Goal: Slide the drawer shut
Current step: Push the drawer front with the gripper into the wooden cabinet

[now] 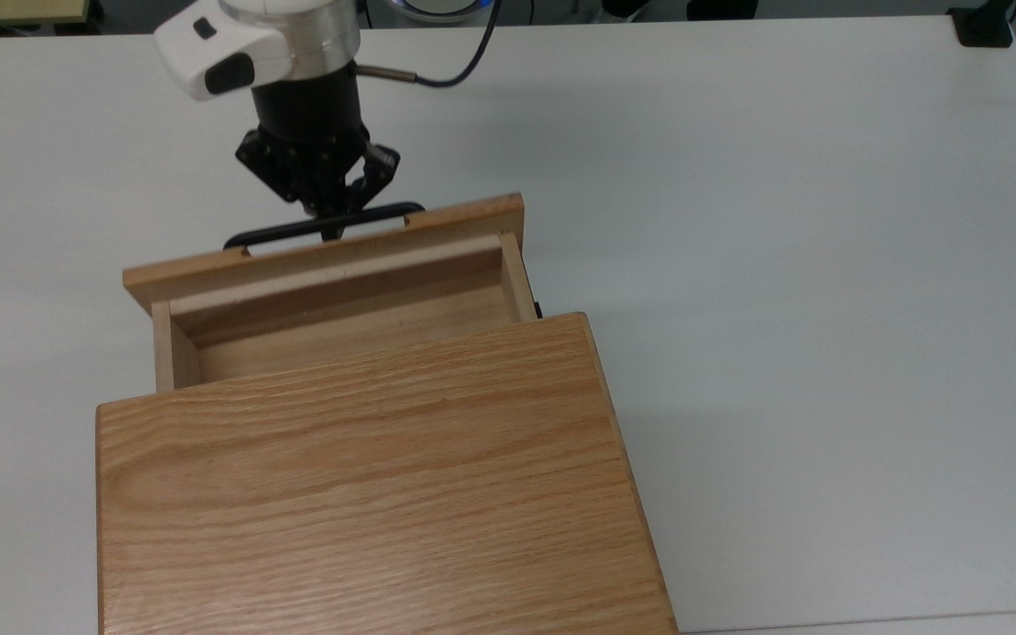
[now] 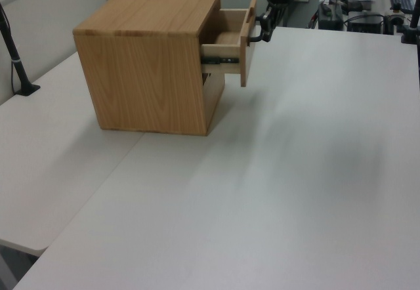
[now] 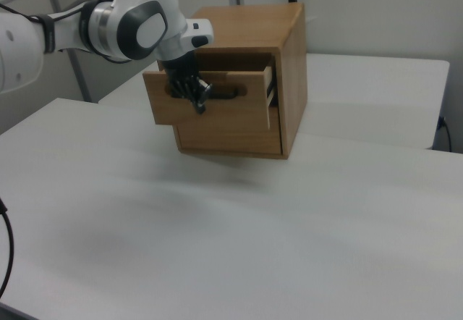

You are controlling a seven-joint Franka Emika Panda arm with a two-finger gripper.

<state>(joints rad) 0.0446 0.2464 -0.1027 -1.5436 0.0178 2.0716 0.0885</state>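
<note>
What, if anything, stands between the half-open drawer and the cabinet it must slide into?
Nothing visible does. The drawer is bare inside, and no object lies between its front panel and the cabinet. The hand is already at the black handle.

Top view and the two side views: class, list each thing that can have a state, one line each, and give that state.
drawer: partly open, empty inside.
handle: tool against it.
tool: shut, tips at the handle's bar.
cabinet: upright on the table.
</note>
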